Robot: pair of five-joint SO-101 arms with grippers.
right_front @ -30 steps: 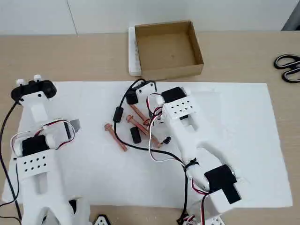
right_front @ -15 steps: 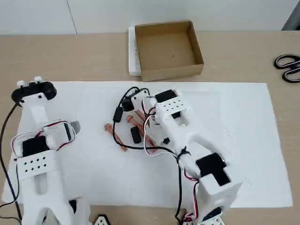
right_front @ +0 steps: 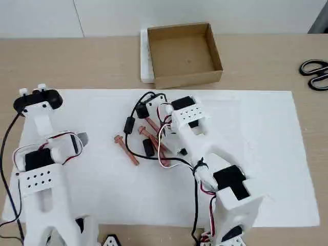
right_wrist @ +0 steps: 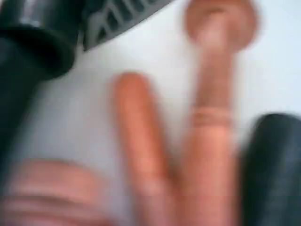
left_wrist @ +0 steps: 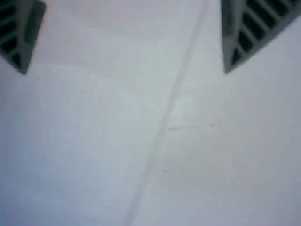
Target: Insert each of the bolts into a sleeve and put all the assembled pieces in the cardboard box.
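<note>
Several copper bolts lie on the white sheet: one alone (right_front: 126, 149) and a cluster (right_front: 149, 132) to its right. Black sleeves rest beside them (right_front: 148, 147) (right_front: 181, 152). My right gripper (right_front: 156, 130) hangs low, right over the cluster. Its wrist view has a headed bolt (right_wrist: 218, 70), a second shaft (right_wrist: 136, 122) and a black sleeve (right_wrist: 273, 165) very near. My left gripper (right_front: 81, 138) (left_wrist: 124, 70) stands open over bare sheet at the left, nothing between its fingers (left_wrist: 244, 33). The cardboard box (right_front: 218, 51) sits at the back, with nothing in it.
A white block (right_front: 146, 56) lies against the box's left side. Scissors (right_front: 315, 74) rest at the far right edge of the table. The right arm's black cable loops over the sheet (right_front: 256, 133) near the bolts.
The right arm has swung left and drawn in, bringing its gripper down closer over the bolt cluster. The left arm has kept still.
</note>
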